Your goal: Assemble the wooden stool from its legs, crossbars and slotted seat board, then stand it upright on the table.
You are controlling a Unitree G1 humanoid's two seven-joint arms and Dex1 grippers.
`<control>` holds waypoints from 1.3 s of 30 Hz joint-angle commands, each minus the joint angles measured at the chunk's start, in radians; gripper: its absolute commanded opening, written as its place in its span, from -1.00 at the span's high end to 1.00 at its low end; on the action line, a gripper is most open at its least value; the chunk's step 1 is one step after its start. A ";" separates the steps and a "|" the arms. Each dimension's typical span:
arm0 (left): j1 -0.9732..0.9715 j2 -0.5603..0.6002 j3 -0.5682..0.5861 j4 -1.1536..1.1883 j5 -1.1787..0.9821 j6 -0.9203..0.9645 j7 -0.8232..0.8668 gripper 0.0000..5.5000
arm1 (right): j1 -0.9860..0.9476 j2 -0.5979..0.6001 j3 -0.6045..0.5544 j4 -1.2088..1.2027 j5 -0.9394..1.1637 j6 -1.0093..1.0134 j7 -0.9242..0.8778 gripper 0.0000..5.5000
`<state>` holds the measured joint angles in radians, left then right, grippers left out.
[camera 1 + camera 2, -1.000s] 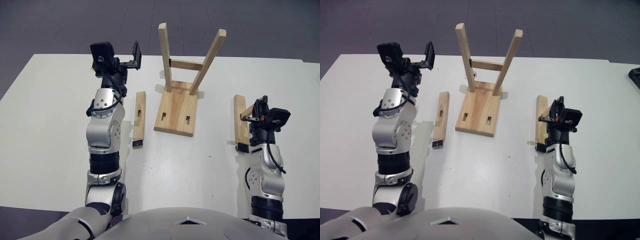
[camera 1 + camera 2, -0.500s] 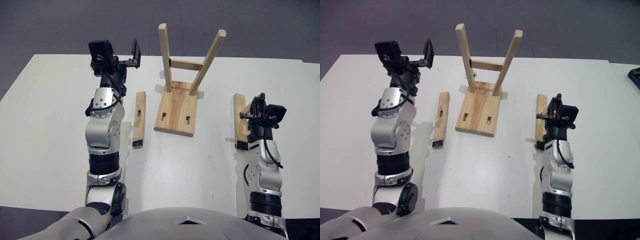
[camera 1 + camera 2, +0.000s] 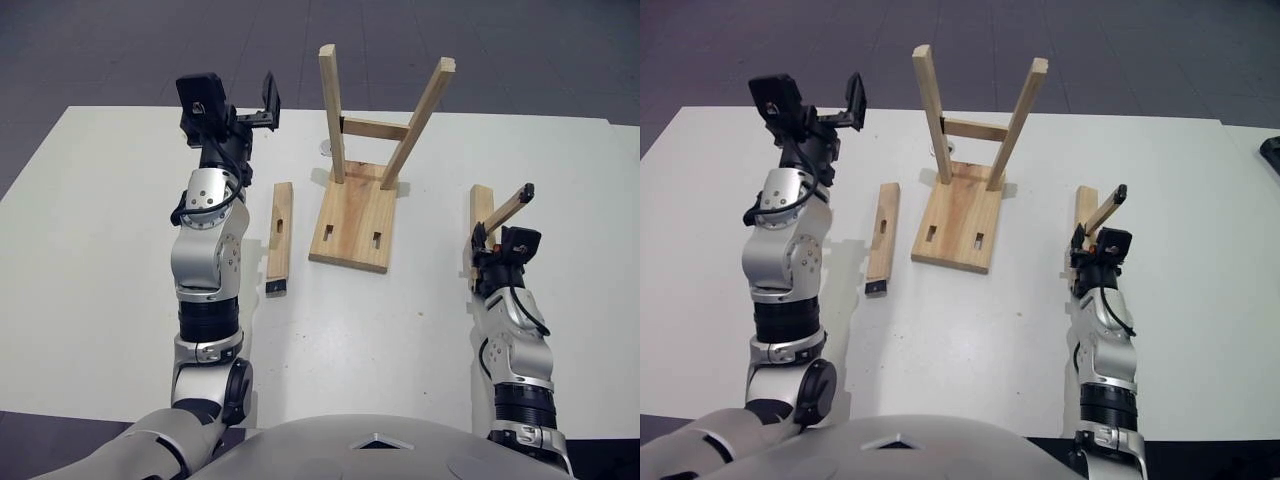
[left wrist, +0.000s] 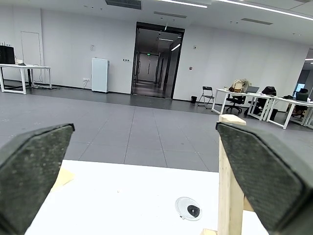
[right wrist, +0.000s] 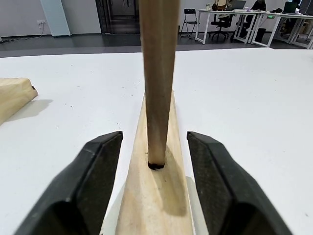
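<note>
Seat board (image 3: 352, 228) lies inverted on the counter (image 3: 100, 200). Left gripper (image 4: 144, 128) released; right gripper (image 5: 154, 139) released, straddling a loose leg (image 5: 154, 210).

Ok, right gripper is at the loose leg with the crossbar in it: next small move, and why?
Probably open the right gripper wider around the leg. It is open and straddles that leg, which lies on the table with the crossbar standing in its slot, so letting go fully looks like the step before backing away.

No legible text, no readable labels, numbers, brands or signs
</note>
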<state>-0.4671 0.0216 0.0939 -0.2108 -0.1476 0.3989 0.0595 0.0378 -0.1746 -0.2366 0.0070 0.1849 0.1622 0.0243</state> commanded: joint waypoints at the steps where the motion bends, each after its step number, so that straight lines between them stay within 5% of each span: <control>1: -0.014 0.006 0.006 0.011 0.006 -0.007 0.002 -0.96 | -0.034 -0.040 -0.037 -0.102 0.022 0.109 -0.009 -0.18; 16: -0.034 -0.001 0.007 0.049 0.010 -0.050 0.002 -0.96 | -0.295 -0.138 -0.076 -0.222 0.074 0.213 0.037 -0.96; 34: -0.027 -0.005 0.010 0.082 0.023 -0.057 0.027 -0.96 | -0.625 -0.205 -0.137 -0.096 0.091 0.158 0.000 -0.96; 39: -0.013 -0.008 0.007 0.075 0.024 -0.052 0.034 -0.96 | -0.500 -0.152 -0.123 -0.078 0.076 0.179 -0.013 -0.96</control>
<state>-0.4887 0.0143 0.1066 -0.1334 -0.1390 0.3392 0.0875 -0.5664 -0.3663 -0.3754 -0.0905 0.2728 0.3186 0.0217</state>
